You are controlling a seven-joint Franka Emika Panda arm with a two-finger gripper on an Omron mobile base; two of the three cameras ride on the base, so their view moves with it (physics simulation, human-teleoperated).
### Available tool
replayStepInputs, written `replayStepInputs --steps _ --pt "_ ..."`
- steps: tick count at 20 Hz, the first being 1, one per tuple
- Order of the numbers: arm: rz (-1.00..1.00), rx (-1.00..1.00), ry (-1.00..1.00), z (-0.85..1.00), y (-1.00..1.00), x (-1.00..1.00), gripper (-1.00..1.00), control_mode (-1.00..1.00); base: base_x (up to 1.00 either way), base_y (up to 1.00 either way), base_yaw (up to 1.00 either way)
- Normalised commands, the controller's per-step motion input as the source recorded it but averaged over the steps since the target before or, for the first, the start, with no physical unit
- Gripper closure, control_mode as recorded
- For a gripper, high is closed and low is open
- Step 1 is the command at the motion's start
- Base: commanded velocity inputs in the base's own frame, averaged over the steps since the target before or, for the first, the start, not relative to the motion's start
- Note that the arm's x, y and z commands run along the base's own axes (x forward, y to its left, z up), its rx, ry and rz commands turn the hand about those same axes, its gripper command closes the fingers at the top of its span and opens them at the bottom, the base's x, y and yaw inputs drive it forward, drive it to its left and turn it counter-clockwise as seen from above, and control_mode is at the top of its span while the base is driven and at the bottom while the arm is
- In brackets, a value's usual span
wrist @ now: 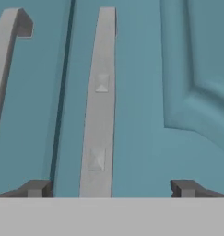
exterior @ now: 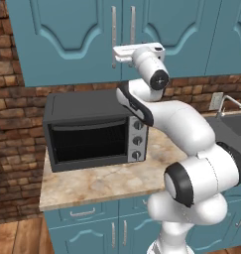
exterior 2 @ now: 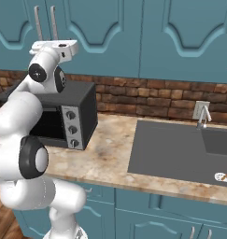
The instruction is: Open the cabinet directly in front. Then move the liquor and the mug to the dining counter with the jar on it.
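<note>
The teal-blue cabinet (exterior: 67,34) hangs right in front of me with both arched doors shut. Its two long silver bar handles (exterior: 132,25) flank the middle seam. In the hand view the right door's handle (wrist: 99,115) runs up between my two fingertips, closer to the left fingertip (wrist: 37,188), and neither tip touches it. My gripper (wrist: 112,189) is open and holds nothing. From the base views the hand (exterior: 134,49) (exterior 2: 54,45) sits at the lower ends of the handles, pointing into the doors. The liquor, the mug, the jar and the dining counter are out of view.
A dark toaster oven (exterior: 92,131) stands on the marbled counter (exterior: 97,183) below my hand, against a brick wall (exterior 2: 147,98). To the right lies a grey sink (exterior 2: 180,149) with a faucet (exterior 2: 204,115). Teal base cabinets (exterior: 87,228) run under the counter.
</note>
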Motion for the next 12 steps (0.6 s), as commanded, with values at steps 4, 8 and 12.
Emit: replayStepInputs --steps 4,8,12 --pt "0.0 0.0 0.0 0.0 0.13 0.52 -1.0 -1.0 0.0 0.0 0.0" --pt "0.0 0.0 0.01 0.0 0.16 0.52 1.0 -1.0 0.0 0.0 0.0" --pt "0.0 0.0 0.03 0.0 0.04 0.29 1.0 -1.0 0.0 0.0 0.0"
